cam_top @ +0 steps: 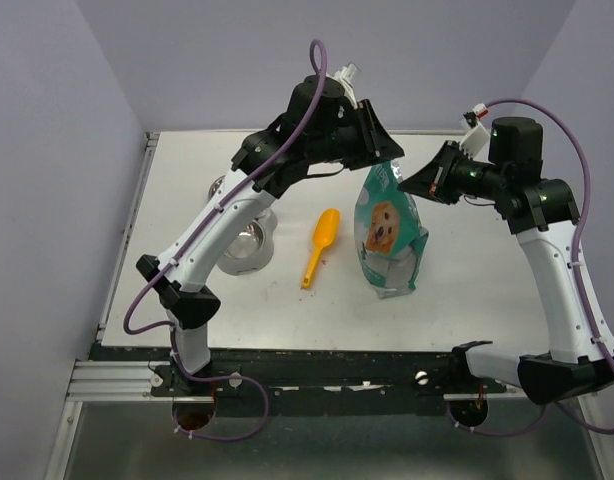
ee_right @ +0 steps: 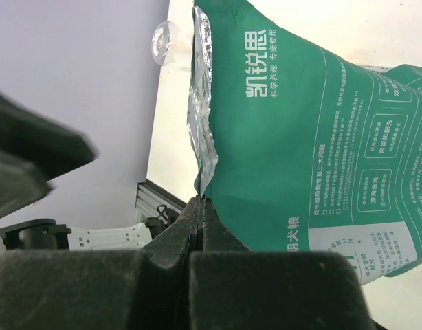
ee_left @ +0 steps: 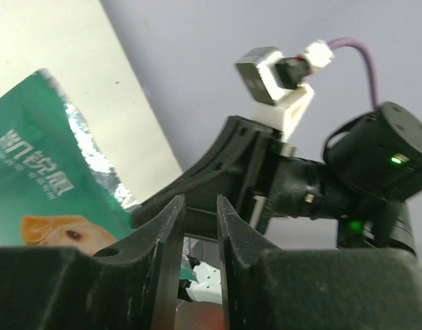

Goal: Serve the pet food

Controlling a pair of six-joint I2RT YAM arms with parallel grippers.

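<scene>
The bag (cam_top: 392,235) of dog food stands upright near the middle of the counter (cam_top: 467,290), teal and white with a dog's face on the front, its top torn open so that a silver foil lining shows along the edge; both arms lean in over it from either side and meet at its mouth. The right hand (ee_right: 201,206) comes in from the right with its fingers pressed together, and the foil lip of the bag runs straight down into their tips, so it is pinching that edge. The left hand (ee_left: 201,203) sits at the other side of the mouth, just above the bag's top corner; its two fingers stand a little apart with a narrow gap between them, and nothing shows in that gap; through it I look across at the right hand's fingers.

An orange scoop (cam_top: 320,245) lies flat on the counter just left of the bag, bowl end away from the arms, handle toward them, touching neither hand. Further left, a steel bowl (cam_top: 245,262) sits partly hidden under the left arm.

The pet food itself I cannot see; the inside of the bag is hidden in every view.
</scene>
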